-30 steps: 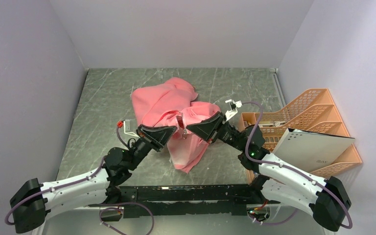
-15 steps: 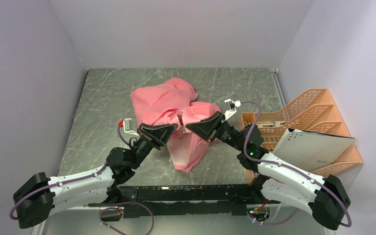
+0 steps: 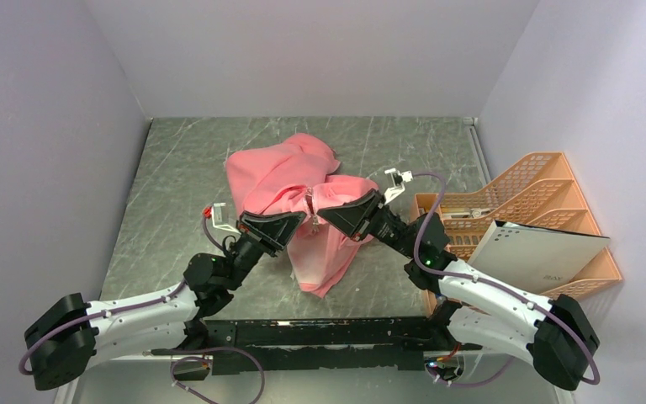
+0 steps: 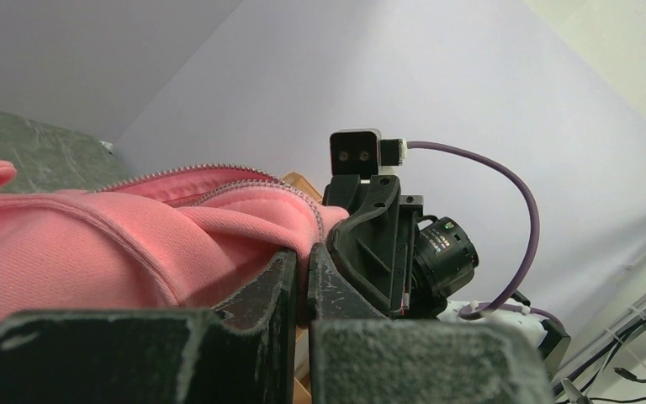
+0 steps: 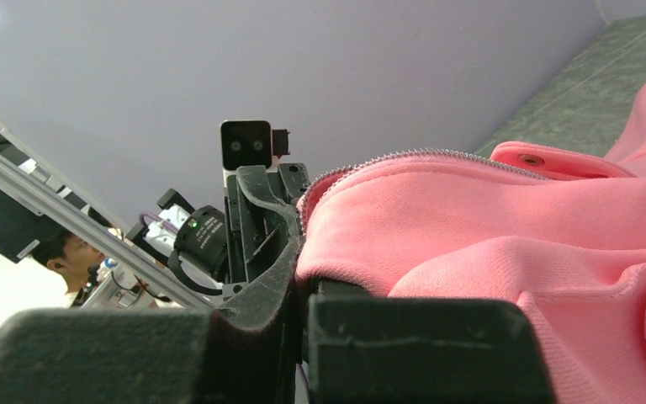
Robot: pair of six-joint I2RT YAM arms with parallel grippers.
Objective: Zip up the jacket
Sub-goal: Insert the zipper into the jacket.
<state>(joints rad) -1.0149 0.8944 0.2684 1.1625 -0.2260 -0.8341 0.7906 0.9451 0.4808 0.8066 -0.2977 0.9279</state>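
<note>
1. The jacket [image 3: 279, 172] lies bunched on the table [image 3: 177, 194], a little left of centre. Its long axis runs from the far side toward the arm bases, and the near end tapers to a flap pointing at me.
2. The zipper [image 3: 309, 202] runs far-to-near down the raised middle fold, right between the two grippers.
3. The left gripper [image 3: 301, 222] is narrowed down on the fabric edge just left of the zipper. In my left wrist view the fingers [image 4: 279, 282] stand almost together, with the pink hem pinched in the slit.
4. The right gripper [image 3: 323, 215] is clamped the same way on the edge just right of the zipper. The two tips nearly face each other.
5. Compared with a second ago, the left arm's elbow has swung inward toward the middle and the right arm's has crept slightly left. The grippers have barely shifted and the heap keeps its outline.
6. Only the wrist views show the zipper teeth [image 4: 210, 172] as two open rows along the crest. The right wrist view also shows a small round stud [image 5: 532, 159] on a flap.
7. Only the top view shows the orange file tray [image 3: 547, 181] at the right, holding a white folder [image 3: 538, 252].
</note>
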